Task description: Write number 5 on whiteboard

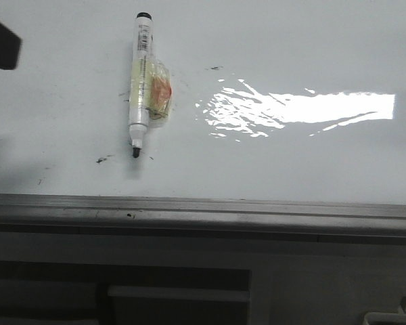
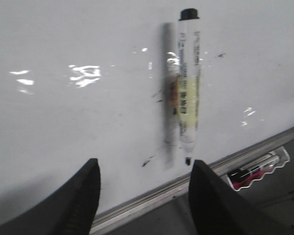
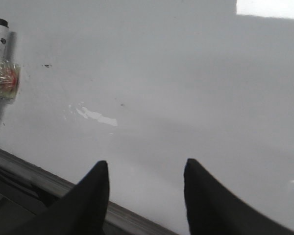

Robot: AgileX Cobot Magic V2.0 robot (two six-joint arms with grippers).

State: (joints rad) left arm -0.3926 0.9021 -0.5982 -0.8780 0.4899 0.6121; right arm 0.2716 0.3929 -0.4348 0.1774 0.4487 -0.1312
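One marker point(image 1: 140, 84), tape-wrapped, lay uncapped on the whiteboard point(image 1: 291, 54), tip toward its grey edge strip point(image 1: 257, 210). Both the left claw point(image 2: 144, 196) and right claw point(image 3: 146, 196) hung wide apart, holding nothing.

A marker point(image 1: 141, 81) lies on the whiteboard point(image 1: 291, 54), left of centre, lengthwise with its tip toward the near edge and its cap end far. A glare patch point(image 1: 304, 108) sits to its right. The metal edge strip point(image 1: 203, 206) runs along the board's near side.
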